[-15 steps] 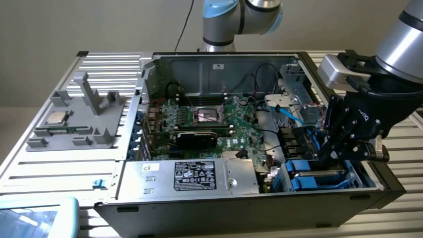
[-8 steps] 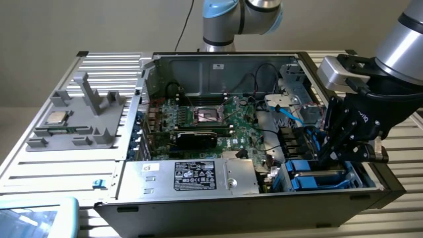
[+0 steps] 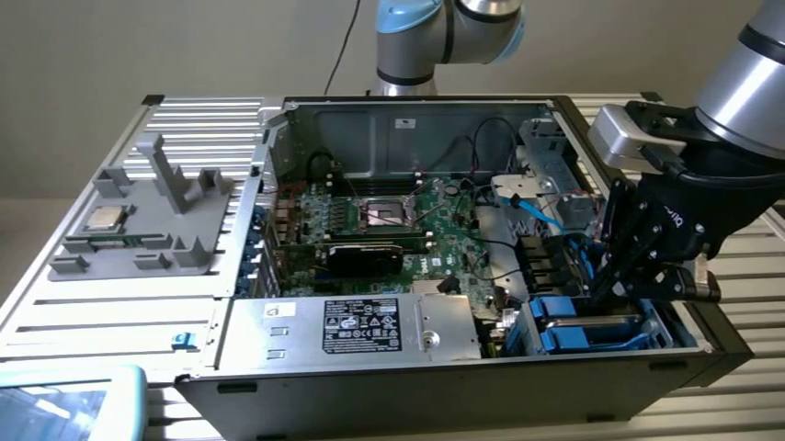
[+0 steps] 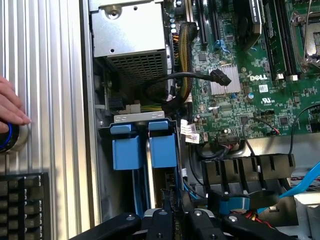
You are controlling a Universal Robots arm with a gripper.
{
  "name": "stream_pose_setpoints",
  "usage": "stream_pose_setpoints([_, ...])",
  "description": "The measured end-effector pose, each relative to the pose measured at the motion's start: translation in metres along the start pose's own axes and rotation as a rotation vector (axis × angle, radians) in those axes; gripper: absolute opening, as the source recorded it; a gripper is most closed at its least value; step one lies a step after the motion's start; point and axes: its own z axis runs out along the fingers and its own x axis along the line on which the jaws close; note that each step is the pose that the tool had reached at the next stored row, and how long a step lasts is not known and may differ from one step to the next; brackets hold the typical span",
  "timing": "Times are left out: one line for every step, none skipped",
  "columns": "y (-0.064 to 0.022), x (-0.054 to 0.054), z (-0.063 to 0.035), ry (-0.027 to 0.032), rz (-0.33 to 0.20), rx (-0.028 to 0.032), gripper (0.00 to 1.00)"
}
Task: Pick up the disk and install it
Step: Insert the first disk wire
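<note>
Item: open PC case [image 3: 245, 367] on a slatted metal tabletop [image 3: 73, 312], side panel off, logged as I see it from the remote station. Tool [image 3: 626, 292]: I have it lowered into the drive bay [image 3: 668, 335] at the case's front corner, nearest the tabletop edge on the exterior view's right; its fingers [image 4: 165, 200] stand close together, pinched on the top edge of the disk [image 4: 159, 180], which sits upright on edge between the blue carrier tabs [image 4: 145, 147]. Disk: inside the bay, partly down between the blue rails, its upper part with the tool on it; how deep it sits I cannot tell, and whether it has latched is hidden. Progress, by my judgement: pick-up done, disk carried to the bay and entered; left to do is full seating and letting go. Other contents: power supply [image 3: 356, 326] with black label along the case's near wall, beside the bay; motherboard [image 3: 405, 230] in the middle, with an empty CPU socket [image 3: 390, 211]; loose black cable [image 4: 200, 77] lying across the board near the bay. Outside the case: grey fixture [image 3: 153, 216] on the tabletop toward the exterior view's left, bearing a CPU chip [image 3: 103, 219]. A person's hand [image 4: 10, 107] rests on a round button [image 4: 12, 137] on the tabletop.
</note>
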Motion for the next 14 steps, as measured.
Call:
stream_pose_setpoints([0.0000, 0.000, 0.0000, 0.0000, 0.000, 0.0000, 0.16])
stream_pose_setpoints([-0.0001, 0.000, 0.0000, -0.0001, 0.000, 0.0003, 0.18])
stream_pose_setpoints([-0.0001, 0.000, -0.0003, -0.0003, 0.000, 0.0001, 0.18])
stream_pose_setpoints([0.0001, 0.000, -0.0014, -0.0001, 0.000, 0.0001, 0.24])
stream_pose_setpoints([0.0004, 0.000, -0.0034, 0.0003, 0.000, 0.0006, 0.24])
stream_pose_setpoints([0.0007, -0.001, -0.0062, 0.0012, 0.000, 0.0017, 0.24])
stream_pose_setpoints([0.0011, -0.001, -0.0089, 0.0014, 0.000, 0.0034, 0.31])
stream_pose_setpoints([0.0014, -0.001, -0.0117, 0.0018, 0.000, 0.0050, 0.31])
stream_pose_setpoints([0.0018, 0.000, -0.0149, 0.0025, 0.000, 0.0059, 0.31])
stream_pose_setpoints([0.0022, 0.000, -0.0189, 0.0038, 0.001, 0.0061, 0.31])
stream_pose_setpoints([0.0024, 0.000, -0.0235, 0.0048, 0.001, 0.0063, 0.31])
stream_pose_setpoints([0.0018, 0.000, -0.0281, 0.0049, 0.001, 0.0064, 0.31])
stream_pose_setpoints([0.0008, 0.000, -0.0327, 0.0052, 0.001, 0.0064, 0.31])
stream_pose_setpoints([-0.0001, 0.000, -0.0372, 0.0049, 0.001, 0.0063, 0.31])
